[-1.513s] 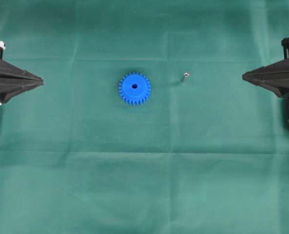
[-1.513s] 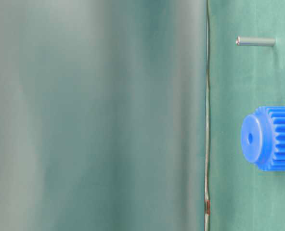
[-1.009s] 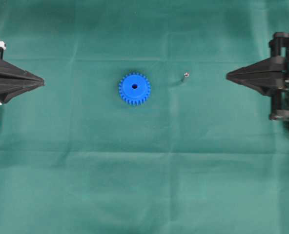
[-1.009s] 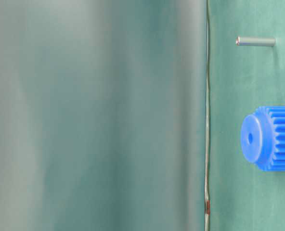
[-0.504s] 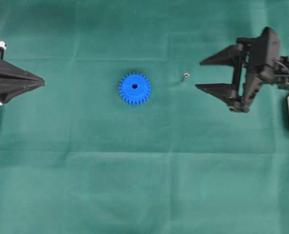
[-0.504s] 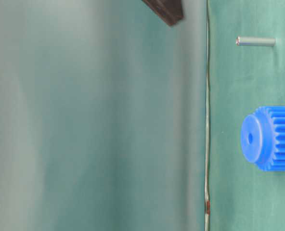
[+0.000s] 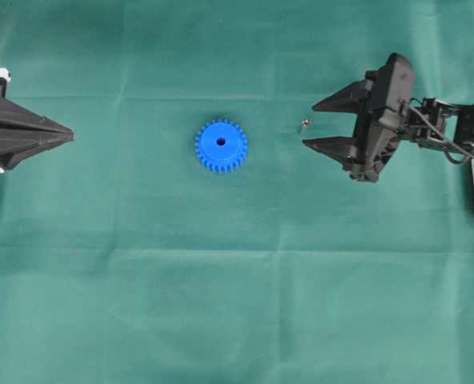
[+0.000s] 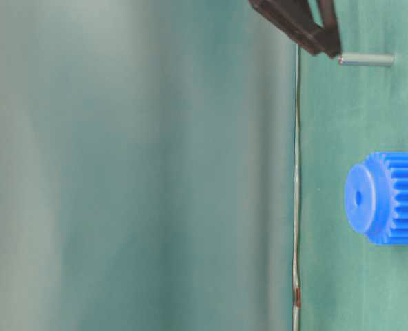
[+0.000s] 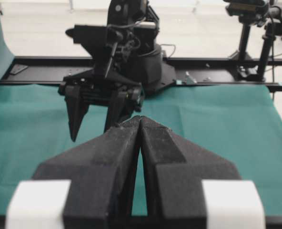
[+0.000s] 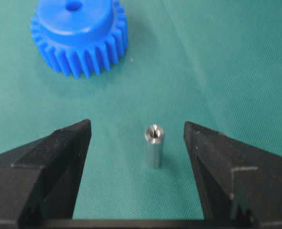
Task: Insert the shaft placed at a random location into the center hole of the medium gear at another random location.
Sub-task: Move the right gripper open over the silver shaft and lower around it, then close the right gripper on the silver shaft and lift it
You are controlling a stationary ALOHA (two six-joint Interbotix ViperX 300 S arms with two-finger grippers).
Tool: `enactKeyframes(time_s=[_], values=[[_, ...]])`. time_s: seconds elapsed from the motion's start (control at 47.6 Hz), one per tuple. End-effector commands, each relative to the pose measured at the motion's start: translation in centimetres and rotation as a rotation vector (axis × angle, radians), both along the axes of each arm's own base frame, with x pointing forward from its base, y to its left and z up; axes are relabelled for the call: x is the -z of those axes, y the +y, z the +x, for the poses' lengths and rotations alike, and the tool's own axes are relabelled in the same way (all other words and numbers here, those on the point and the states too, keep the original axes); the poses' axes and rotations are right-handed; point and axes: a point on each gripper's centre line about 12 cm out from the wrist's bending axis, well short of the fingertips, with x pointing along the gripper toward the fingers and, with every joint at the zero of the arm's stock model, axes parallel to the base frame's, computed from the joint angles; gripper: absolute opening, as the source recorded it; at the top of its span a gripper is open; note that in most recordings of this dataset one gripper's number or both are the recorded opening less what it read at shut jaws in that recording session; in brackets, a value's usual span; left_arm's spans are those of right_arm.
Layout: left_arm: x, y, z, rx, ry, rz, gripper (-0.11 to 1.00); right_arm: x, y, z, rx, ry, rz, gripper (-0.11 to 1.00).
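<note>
The left gripper (image 7: 70,137) sits parked at the cloth's edge, its fingers pressed together, well apart from the work. Ahead of it lies the medium gear (image 7: 221,146), bright blue and toothed, flat on the green cloth (image 7: 237,280) with its center hole (image 7: 221,142) facing up. Further right, the shaft (image 10: 154,145), a short silvery pin standing upright, sits between the spread fingers of the right gripper (image 7: 309,124), touching neither. The gear lies beyond the pin, straight ahead of those fingertips. To take the pin cleanly, the gripper should probably come lower, keep it centred between the pads and close gently, since so small an upright pin looks easy to tip.
</note>
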Motion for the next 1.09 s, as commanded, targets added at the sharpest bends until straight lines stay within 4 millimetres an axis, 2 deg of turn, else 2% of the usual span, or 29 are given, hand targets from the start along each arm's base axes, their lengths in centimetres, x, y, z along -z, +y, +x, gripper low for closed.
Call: enactKeyframes(time_s=[0.0,0.168,0.336,0.441,0.525,0.651,0.714,0.967,1.072], values=[[-0.65,0.02,0.26,-0.001,-0.012,0.003,0.00,-0.25,-0.35,0.78,0.010,-0.027,-0.005,0.80],[-0.62,0.02,0.26,-0.001,-0.009,0.003,0.00,0.54,-0.51,1.27,0.016,-0.005,0.003,0.79],[-0.49,0.05,0.27,-0.003,0.002,0.003,0.00,0.49,-0.58,1.36,0.018,-0.008,0.002,0.78],[-0.42,0.02,0.27,-0.001,0.008,0.003,0.00,0.48,-0.64,1.35,0.022,-0.010,0.003,0.71],[-0.34,0.03,0.26,-0.001,0.011,0.003,0.00,0.53,-0.71,1.30,0.027,-0.006,0.005,0.58],[-0.38,0.03,0.27,-0.001,0.011,0.003,0.00,0.58,-0.74,1.27,0.028,-0.001,0.005,0.23],[-0.36,0.03,0.27,-0.001,0.012,0.002,0.00,0.55,-0.75,1.31,0.027,-0.001,0.005,0.13],[-0.33,0.03,0.30,-0.001,0.014,0.002,0.00,0.44,-0.80,1.34,0.028,-0.004,0.004,0.13],[-0.33,0.06,0.30,-0.003,0.014,0.002,0.00,-0.27,-0.74,1.37,0.025,-0.011,0.003,0.13]])
